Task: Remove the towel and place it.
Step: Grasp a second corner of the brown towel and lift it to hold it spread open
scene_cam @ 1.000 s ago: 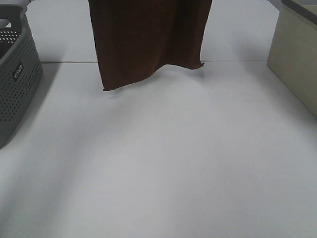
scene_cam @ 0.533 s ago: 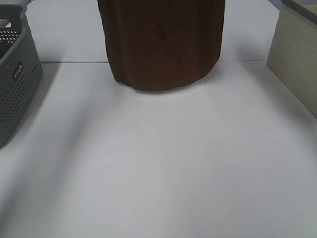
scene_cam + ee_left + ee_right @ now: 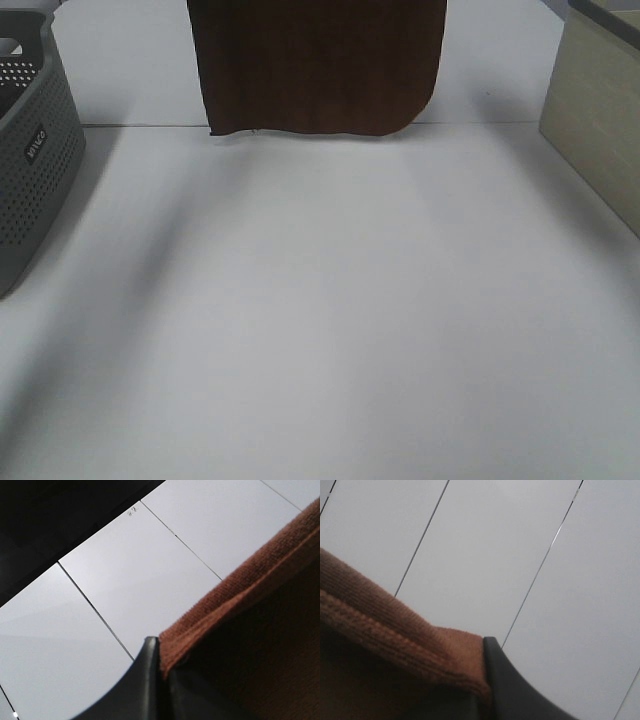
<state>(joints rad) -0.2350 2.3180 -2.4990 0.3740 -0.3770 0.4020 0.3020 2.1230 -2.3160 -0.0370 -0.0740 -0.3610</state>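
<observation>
The towel (image 3: 318, 65) hangs in the air over the far side of the table (image 3: 320, 330), spread out flat as a dark brown sheet whose top runs out of the high view. Its lower edge is nearly level and lies along the thin seam that crosses the table top; whether it touches the surface I cannot tell. The lower right corner curves inward, while the lower left one is square, with a small pale tag (image 3: 258, 131) just beside it. In the left wrist view the left gripper (image 3: 160, 662) is clamped on the towel's hemmed edge, the cloth coming out beside a dark finger (image 3: 147, 685). In the right wrist view the right gripper (image 3: 487, 680) is likewise closed tight on a hemmed corner of the cloth. A grey perforated basket (image 3: 35, 170) stands at the left of the table and a beige box (image 3: 600, 120) at the right, both well apart from the towel
</observation>
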